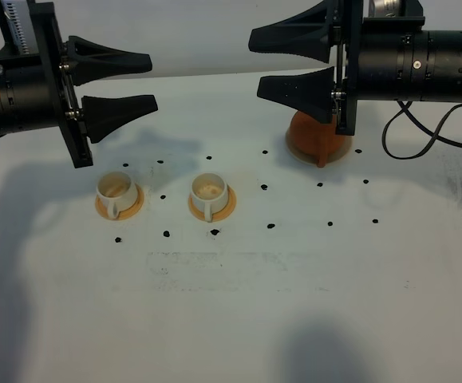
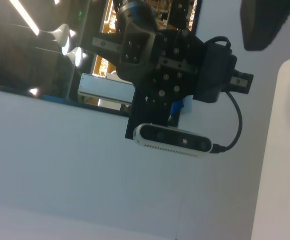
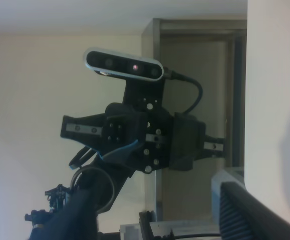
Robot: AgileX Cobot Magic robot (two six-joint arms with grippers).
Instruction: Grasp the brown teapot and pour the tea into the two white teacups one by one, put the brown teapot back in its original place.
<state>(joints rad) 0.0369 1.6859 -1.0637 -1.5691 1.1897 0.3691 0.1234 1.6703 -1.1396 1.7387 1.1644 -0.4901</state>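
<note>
The left gripper (image 1: pixel 152 80) and right gripper (image 1: pixel 254 60) hang facing each other, jaws apart and empty, above a scuffed white tabletop (image 1: pixel 238 319) dotted with black marks (image 1: pixel 215 232). The brown teapot (image 1: pixel 310 137), partly hidden, sits on its pale coaster (image 1: pixel 294 152) behind the right gripper. Left of it stand two white teacups (image 1: pixel 116 190) (image 1: pixel 207 191) on orange saucers (image 1: pixel 135 209). A beige wall (image 3: pixel 34 75) and doorway (image 3: pixel 195 75) lie beyond.

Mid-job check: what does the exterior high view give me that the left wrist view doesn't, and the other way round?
Only exterior high: the two white teacups, the brown teapot partly hidden behind the right gripper, and the left gripper; the jaws of both stand apart. Only left wrist: the right arm's wrist camera seen face-on, with a lit room behind it; no cup or teapot appears. Both: the right arm and the table.
</note>
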